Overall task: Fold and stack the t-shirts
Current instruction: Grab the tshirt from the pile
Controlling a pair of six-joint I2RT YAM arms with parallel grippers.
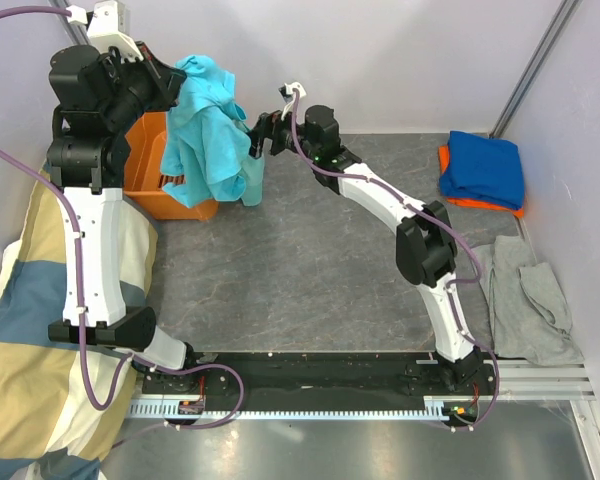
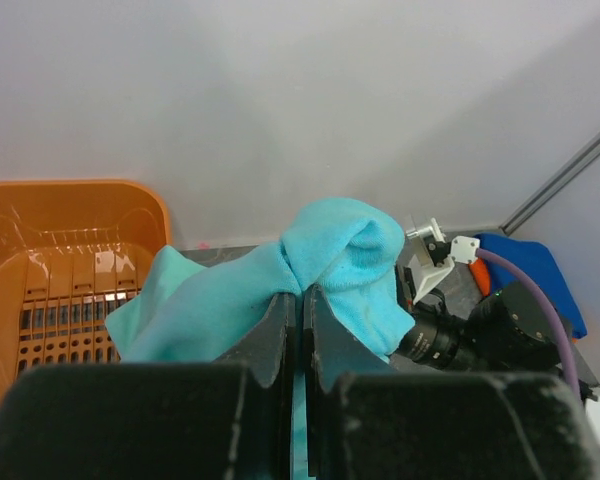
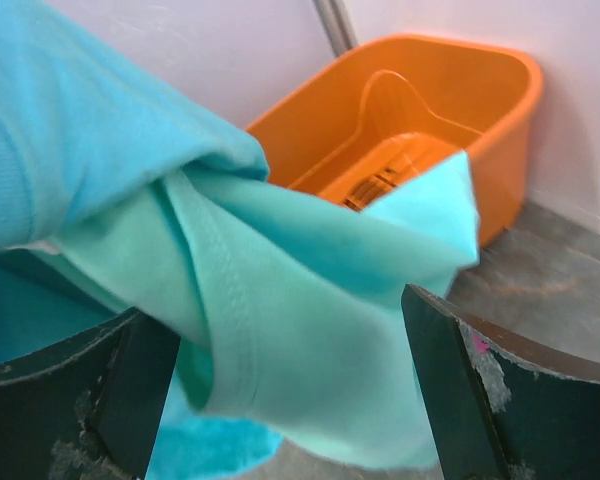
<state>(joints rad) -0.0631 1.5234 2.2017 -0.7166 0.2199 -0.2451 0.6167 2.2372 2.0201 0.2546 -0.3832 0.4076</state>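
My left gripper (image 1: pixel 180 85) is shut on a bunch of turquoise and mint-teal t-shirts (image 1: pixel 205 130) and holds it up at the back left; the cloth hangs down over the orange basket's edge. In the left wrist view the cloth (image 2: pixel 330 260) is pinched between the closed fingers (image 2: pixel 280 330). My right gripper (image 1: pixel 255 140) is open at the bunch's right side; in the right wrist view a mint-teal fold (image 3: pixel 310 330) lies between its spread fingers (image 3: pixel 480 380). A folded royal blue t-shirt (image 1: pixel 483 167) lies on an orange one (image 1: pixel 480 203) at the back right.
An orange basket (image 1: pixel 145 170) stands at the back left, below the hanging cloth. A grey cloth (image 1: pixel 525 295) lies at the right edge. A blue-and-cream striped pillow (image 1: pixel 35 330) lies at the left. White walls close the back and right.
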